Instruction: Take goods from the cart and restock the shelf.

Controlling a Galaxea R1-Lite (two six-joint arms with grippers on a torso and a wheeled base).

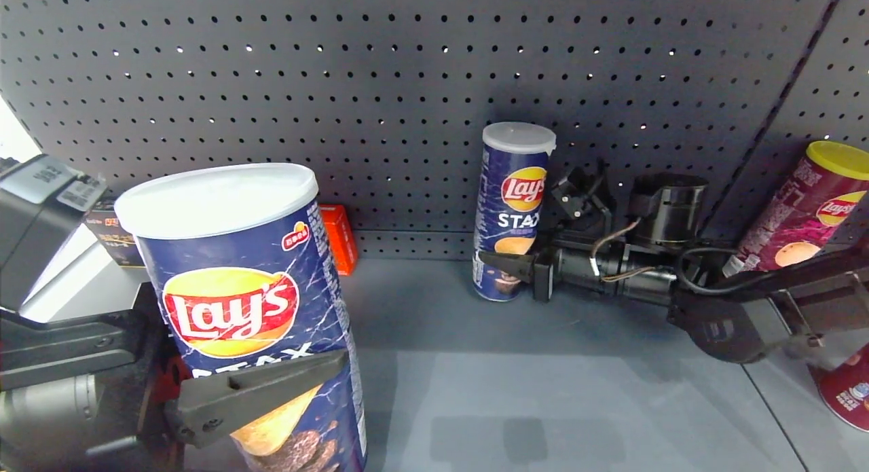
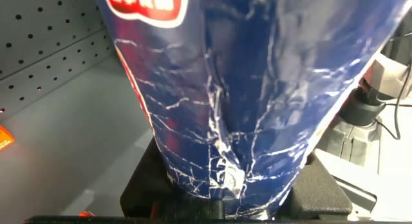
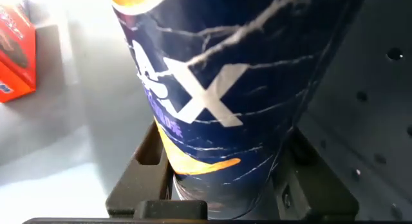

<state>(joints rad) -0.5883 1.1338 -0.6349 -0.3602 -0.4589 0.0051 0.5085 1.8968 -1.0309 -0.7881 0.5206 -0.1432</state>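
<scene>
Two blue cans are gripped. The left gripper [image 1: 285, 390] is clamped around the near can [image 1: 237, 268] at eight o'clock. The right gripper [image 1: 506, 265] is clamped around the far can [image 1: 512, 200], stood upright on the shelf [image 1: 475, 390] at two o'clock from it, near the pegboard [image 1: 407, 85].

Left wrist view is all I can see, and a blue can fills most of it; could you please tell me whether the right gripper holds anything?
Observer: Yes, the right gripper is shut on a second blue can, which is upright near the pegboard.
Operator: Thank you. Is that can down on the shelf?
Observer: Its base looks to rest on the shelf.
Operator: Is anything standing close to it?
Observer: A purple can with a yellow lid stands upright near the pegboard, to the robot's right of it.
</scene>
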